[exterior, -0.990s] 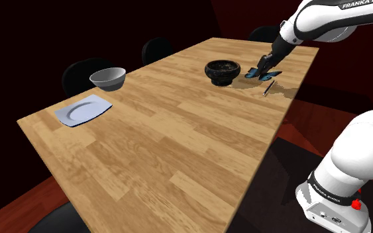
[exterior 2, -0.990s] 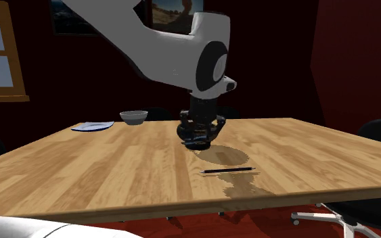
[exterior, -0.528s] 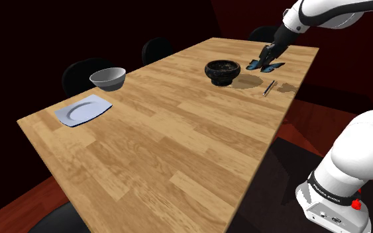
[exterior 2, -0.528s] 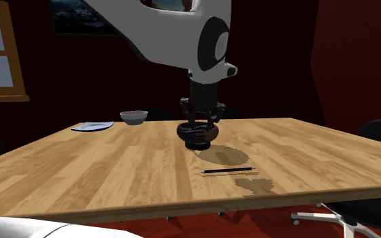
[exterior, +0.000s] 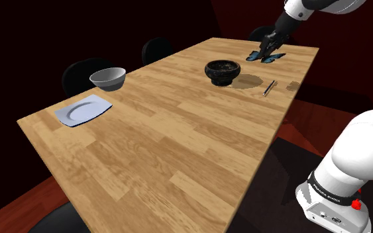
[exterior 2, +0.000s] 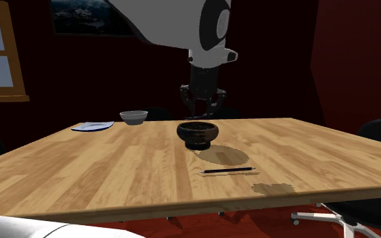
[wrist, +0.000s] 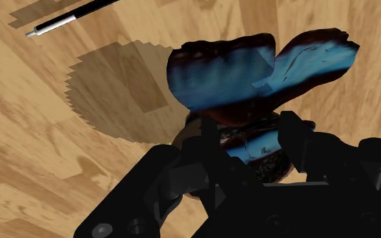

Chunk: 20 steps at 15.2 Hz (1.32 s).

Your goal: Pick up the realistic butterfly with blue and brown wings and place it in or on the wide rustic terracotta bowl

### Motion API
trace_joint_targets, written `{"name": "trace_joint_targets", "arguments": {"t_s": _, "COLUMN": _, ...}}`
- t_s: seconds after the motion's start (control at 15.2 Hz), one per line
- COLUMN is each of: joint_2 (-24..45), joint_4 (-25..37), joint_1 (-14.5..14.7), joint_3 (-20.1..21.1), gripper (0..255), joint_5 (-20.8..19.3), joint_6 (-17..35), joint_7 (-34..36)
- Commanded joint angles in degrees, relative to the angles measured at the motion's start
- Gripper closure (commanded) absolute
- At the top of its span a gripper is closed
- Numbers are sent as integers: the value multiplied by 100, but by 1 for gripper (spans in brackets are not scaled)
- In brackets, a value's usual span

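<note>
gripper (exterior: 269, 47) up over the far end of the table (exterior: 178, 145), near the corner at the shoulder view's right. fingers (wrist: 208, 145) clenched on the butterfly (wrist: 250, 67). its dark body sits pinched between the two tips, and the blue wings with brown-black rims fan out past them.

butterfly (exterior: 264, 57) hangs in the air, clear of the wood, touching nothing but the fingers. its jagged shadow (wrist: 114, 88) falls on the bare table below.

dark bowl (exterior: 222, 71) stands on the table near that far end, further in from the edge than the butterfly and lower. butterfly not over it in the shoulder view. in the second exterior view the gripper (exterior 2: 201, 108) hangs above and behind the bowl (exterior 2: 197, 134).

pen (exterior: 268, 87) lies flat by the table's right long edge, near the bowl, apart from it. grey bowl (exterior: 108, 78) and pale plate (exterior: 83, 109) sit along the opposite long edge, well apart from the gripper.
</note>
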Motion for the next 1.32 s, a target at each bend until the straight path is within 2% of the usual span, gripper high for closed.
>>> {"name": "trace_joint_targets", "arguments": {"t_s": 0.0, "joint_2": 345, "joint_4": 248, "joint_1": 112, "joint_3": 3, "gripper": 255, "joint_5": 71, "joint_6": 99, "joint_7": 37}}
{"name": "trace_joint_targets", "arguments": {"t_s": 0.46, "joint_2": 1943, "joint_4": 1495, "joint_1": 560, "joint_3": -97, "gripper": 255, "joint_5": 463, "joint_6": 440, "joint_7": 61}}
{"name": "trace_joint_targets", "arguments": {"t_s": 0.92, "joint_2": 3518, "joint_4": 3045, "joint_1": 840, "joint_3": -242, "gripper": 255, "joint_5": 996, "joint_6": 387, "joint_7": -41}}
{"name": "trace_joint_targets", "arguments": {"t_s": 1.25, "joint_2": 3527, "joint_4": 2672, "joint_1": 839, "joint_3": -243, "gripper": 255, "joint_5": 1048, "joint_6": 762, "joint_7": -124}}
